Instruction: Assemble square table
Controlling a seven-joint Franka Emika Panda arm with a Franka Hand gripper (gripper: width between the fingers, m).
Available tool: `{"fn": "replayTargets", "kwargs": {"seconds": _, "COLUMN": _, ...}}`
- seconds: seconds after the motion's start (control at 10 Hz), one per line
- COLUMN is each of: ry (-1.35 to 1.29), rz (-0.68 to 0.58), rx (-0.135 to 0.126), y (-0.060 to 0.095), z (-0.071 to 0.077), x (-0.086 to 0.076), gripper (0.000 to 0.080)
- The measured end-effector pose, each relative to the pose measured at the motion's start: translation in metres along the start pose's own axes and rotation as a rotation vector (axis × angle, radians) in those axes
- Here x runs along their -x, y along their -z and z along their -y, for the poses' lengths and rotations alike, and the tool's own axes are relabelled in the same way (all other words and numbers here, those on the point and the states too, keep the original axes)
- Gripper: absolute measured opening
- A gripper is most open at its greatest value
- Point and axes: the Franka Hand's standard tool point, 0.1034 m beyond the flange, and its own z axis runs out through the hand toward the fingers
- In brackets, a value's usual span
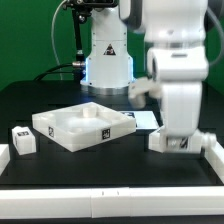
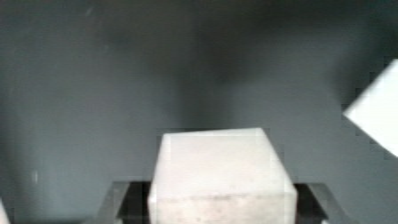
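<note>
Though fingers (image 2: 310,203) pinch the leg (image 2: 221,178) near its middle, it may pivot or slip on lift, esp. w/ a quick swing to the slab (image 1: 84,124).

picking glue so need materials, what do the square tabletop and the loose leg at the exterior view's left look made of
tabletop: probably white plastic, matte, smooth with no grain. loose leg: same matte white look, likely plastic too, though too small to be sure.

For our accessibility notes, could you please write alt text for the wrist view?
A white table leg is clamped between the gripper's dark fingers, over a black table. Another white part pokes in at the edge.
</note>
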Motion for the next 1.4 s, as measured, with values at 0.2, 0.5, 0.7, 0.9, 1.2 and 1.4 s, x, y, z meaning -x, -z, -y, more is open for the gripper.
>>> {"fn": "replayTargets", "kwargs": {"seconds": 0.2, "ry": 0.038, "rz": 0.001, "rx": 0.016, "y": 0.027, "z": 0.016, "x": -0.013, "gripper": 0.0285}}
{"fn": "replayTargets", "kwargs": {"seconds": 0.5, "ry": 0.027, "rz": 0.001, "rx": 0.005, "y": 0.021, "z": 0.016, "x": -0.009, "gripper": 0.0285}}
{"fn": "replayTargets", "kwargs": {"seconds": 0.7, "ry": 0.222, "rz": -0.008, "rx": 0.025, "y": 0.015, "z": 0.030, "x": -0.018, "gripper": 0.0286}}
{"fn": "replayTargets", "kwargs": {"seconds": 0.9, "ry": 0.355, "rz": -0.018, "rx": 0.055, "y": 0.013, "z": 0.065, "x": -0.048, "gripper": 0.0287}}
{"fn": "replayTargets", "kwargs": {"seconds": 1.2, "ry": 0.325, "rz": -0.019, "rx": 0.031, "y": 0.010, "z": 0.071, "x": -0.041, "gripper": 0.0287}}
{"fn": "replayTargets", "kwargs": {"seconds": 1.4, "ry": 0.338, "rz": -0.023, "rx": 0.039, "y": 0.007, "z": 0.073, "x": -0.044, "gripper": 0.0287}}
